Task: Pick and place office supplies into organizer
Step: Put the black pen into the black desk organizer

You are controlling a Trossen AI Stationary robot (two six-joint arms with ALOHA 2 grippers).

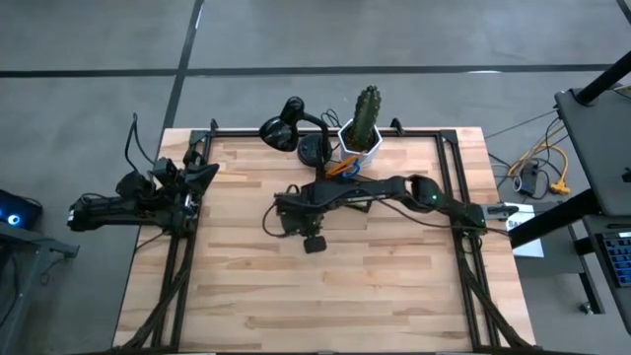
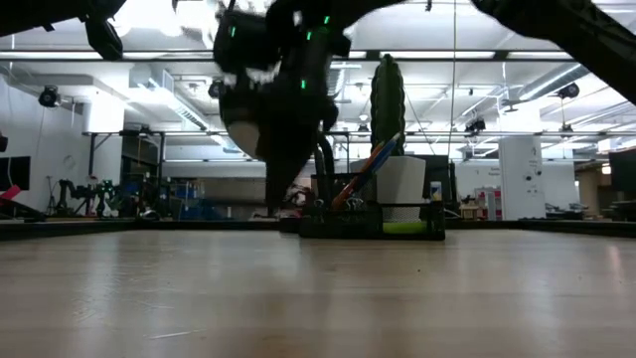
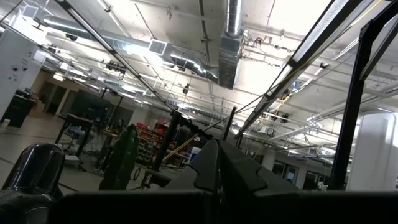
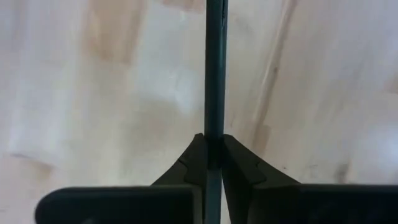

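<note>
My right gripper (image 4: 214,146) is over the middle of the table (image 1: 296,219), pointing down, shut on a thin dark pen (image 4: 214,74). In the low view the pen (image 2: 278,184) hangs below the gripper (image 2: 288,149), left of the organizer. The dark organizer (image 2: 373,214) stands at the table's far side (image 1: 340,170); orange pencils (image 2: 370,164) lean up out of it, and a lime-green pad (image 2: 402,227) lies in it. My left gripper (image 3: 217,171) is parked at the table's left edge (image 1: 163,192), shut and tipped up toward the ceiling. My right gripper pinches the dark pen between its two fingers (image 4: 193,155), gripping its shaft (image 4: 214,127). The fingers come from above, pointing down, and lie along the pen. The pen points down toward the table below the fingertips. I cannot tell whether its lower end (image 2: 273,206) touches the wood.
A white hexagonal cactus pot (image 1: 363,133) and a black desk lamp (image 1: 291,128) stand at the far edge, beside the organizer. Dark rails (image 1: 177,266) run along the table's left and right sides. Bare wood (image 1: 315,296) fills the near half.
</note>
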